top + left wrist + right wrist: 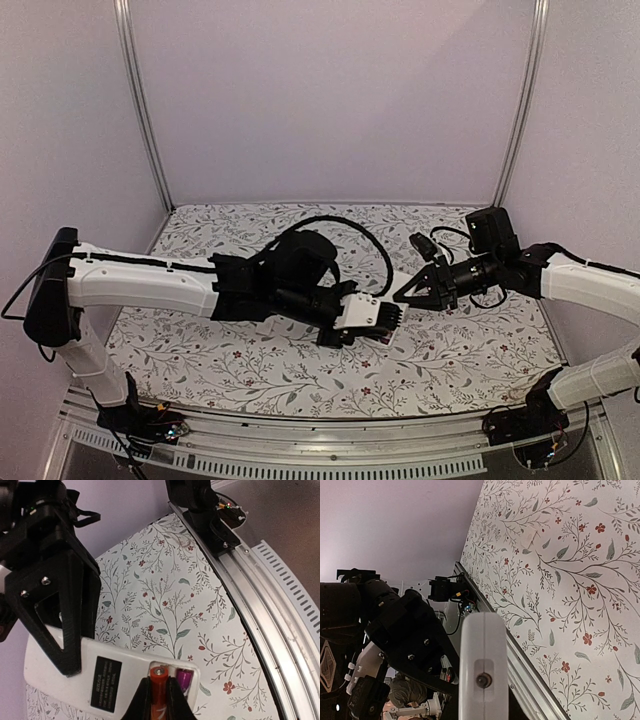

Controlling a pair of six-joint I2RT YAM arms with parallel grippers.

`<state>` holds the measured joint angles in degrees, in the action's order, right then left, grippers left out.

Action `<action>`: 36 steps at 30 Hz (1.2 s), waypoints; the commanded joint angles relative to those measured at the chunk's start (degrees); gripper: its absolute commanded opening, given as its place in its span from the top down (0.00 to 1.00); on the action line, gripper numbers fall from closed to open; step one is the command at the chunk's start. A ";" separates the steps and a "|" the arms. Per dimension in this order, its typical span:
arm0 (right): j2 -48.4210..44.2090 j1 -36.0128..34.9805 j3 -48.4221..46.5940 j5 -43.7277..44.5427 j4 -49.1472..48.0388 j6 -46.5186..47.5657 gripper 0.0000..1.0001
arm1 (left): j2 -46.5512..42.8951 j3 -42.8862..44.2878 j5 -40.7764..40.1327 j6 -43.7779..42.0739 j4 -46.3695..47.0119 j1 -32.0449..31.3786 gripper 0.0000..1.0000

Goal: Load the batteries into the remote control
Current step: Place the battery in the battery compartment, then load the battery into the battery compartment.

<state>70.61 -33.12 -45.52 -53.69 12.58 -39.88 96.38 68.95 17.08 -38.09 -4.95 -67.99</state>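
The left gripper (159, 705) is clamped on the reddish-orange battery (159, 679) at the recess of the remote control (131, 659), beside the purple battery (183, 680), and since the right gripper (405, 295) only pinches the remote, a skewed push could jam the cell or lever the remote loose.

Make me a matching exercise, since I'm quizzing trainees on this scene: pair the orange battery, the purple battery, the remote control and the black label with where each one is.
Things:
1. orange battery
2. purple battery
3. remote control
4. black label

Places:
A. on the remote's white back
B. pinched by the left gripper
C. seated in the remote, not gripped
D. held by the right gripper

Pairs: 1-B, 2-C, 3-D, 4-A
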 commanded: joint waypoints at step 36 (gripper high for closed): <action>1.72 -0.36 -0.27 -4.27 -2.65 -1.09 1.00 | -6.16 -2.89 -6.30 9.22 5.55 -0.22 0.32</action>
<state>71.81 -33.32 -45.52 -56.01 10.50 -40.56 92.55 67.11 12.91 -31.16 -2.83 -68.49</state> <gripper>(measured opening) 0.150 0.673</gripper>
